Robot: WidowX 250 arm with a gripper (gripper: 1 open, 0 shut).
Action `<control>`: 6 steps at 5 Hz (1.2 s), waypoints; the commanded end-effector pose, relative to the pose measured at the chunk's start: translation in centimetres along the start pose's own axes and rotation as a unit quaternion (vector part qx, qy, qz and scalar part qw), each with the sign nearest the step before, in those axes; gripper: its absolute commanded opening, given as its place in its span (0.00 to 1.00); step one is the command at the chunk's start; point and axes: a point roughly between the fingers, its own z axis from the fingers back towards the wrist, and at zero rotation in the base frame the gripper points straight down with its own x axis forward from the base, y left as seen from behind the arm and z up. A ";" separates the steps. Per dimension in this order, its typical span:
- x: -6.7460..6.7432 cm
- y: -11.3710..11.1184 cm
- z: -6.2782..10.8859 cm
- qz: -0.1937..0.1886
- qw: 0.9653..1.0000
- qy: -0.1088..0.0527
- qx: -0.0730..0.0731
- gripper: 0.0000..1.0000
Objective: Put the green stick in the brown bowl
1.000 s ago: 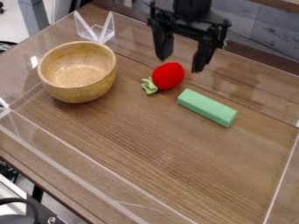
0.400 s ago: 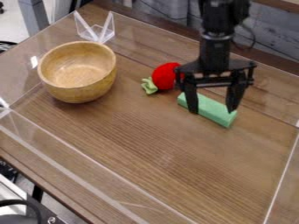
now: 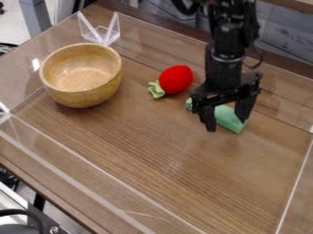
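The wooden bench [image 3: 146,174], fenced by low clear walls, carries the same three loose things in the same places as a second ago; what has changed is the arm. The brown bowl [image 3: 80,74] sits at the far left, empty, well apart from everything else. The arm, which a second ago hung high at the back above the red strawberry toy [image 3: 177,79], has dropped and swung to the right, and its wrist has rolled, so the gripper [image 3: 229,117] now points down right over the green stick [image 3: 224,115]. Its jaws stand wide, with the right fingertip overlapping the right end of the stick in the view; whether they touch the block cannot be told, and nothing is held yet. The green stick itself lies flat on the bench, unmoved, just right of the strawberry toy and partly hidden behind the fingers. This reads as the end of the approach: the jaws look nearly placed for the grasp, so the next need is likely whatever move down around the stick remains and a close on it, then a lift and a carry leftward across the bench to the bowl.
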 end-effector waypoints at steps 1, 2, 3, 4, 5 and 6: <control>0.3 -1.1 0.9 0.017 0.999 -0.019 -0.025 1.00; 0.3 -1.2 0.6 0.023 0.999 -0.024 -0.027 0.00; 1.6 -0.9 1.2 0.054 0.998 -0.033 -0.029 0.00; 2.7 -0.5 1.6 0.079 0.996 -0.047 -0.024 1.00; 1.7 -1.8 1.5 0.070 0.995 -0.060 -0.024 1.00; 0.5 -3.3 1.2 0.063 0.996 -0.067 -0.023 1.00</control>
